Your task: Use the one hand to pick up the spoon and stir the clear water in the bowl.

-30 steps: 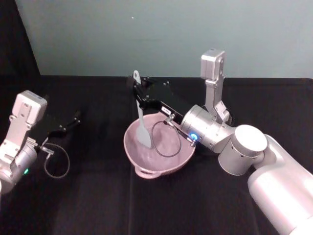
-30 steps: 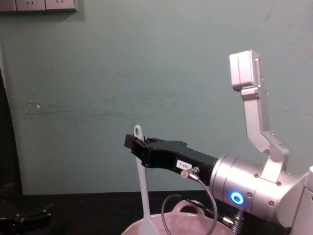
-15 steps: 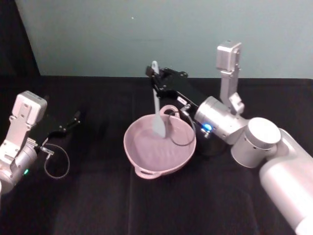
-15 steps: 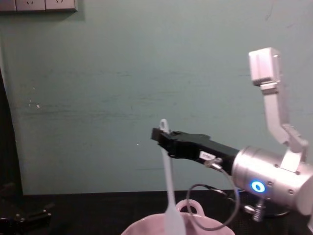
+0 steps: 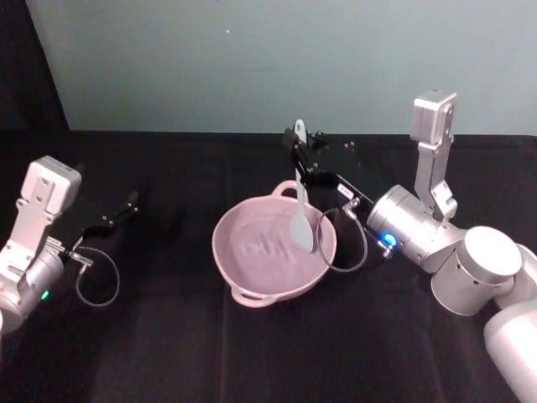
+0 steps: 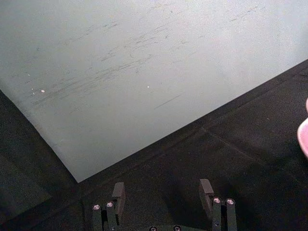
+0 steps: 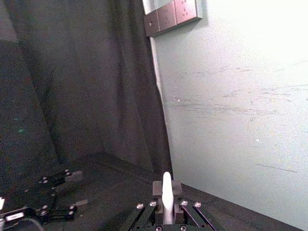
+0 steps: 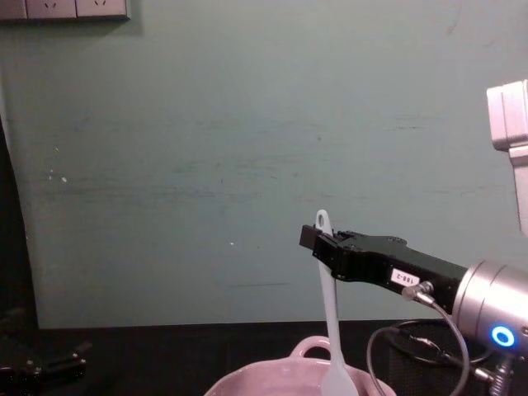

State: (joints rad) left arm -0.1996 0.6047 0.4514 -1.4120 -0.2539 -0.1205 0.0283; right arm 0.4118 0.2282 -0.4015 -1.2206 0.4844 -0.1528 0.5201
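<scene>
One gripper is at work: the right gripper (image 5: 298, 156), reaching in from the right above the pink bowl (image 5: 221, 252), is clamped on the upper handle of the white spoon (image 5: 300, 214). The spoon hangs nearly upright, its holed end just above the jaws and its head down inside the bowl's right half, near the rim. The bowl sits mid-table on the black cloth (image 5: 168, 336). The left gripper (image 5: 127, 204) rests well to the left, fingers apart, holding nothing.

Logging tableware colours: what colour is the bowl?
Pale pink; the bowl shows best in the head view, beneath the right gripper holding the spoon.
</scene>
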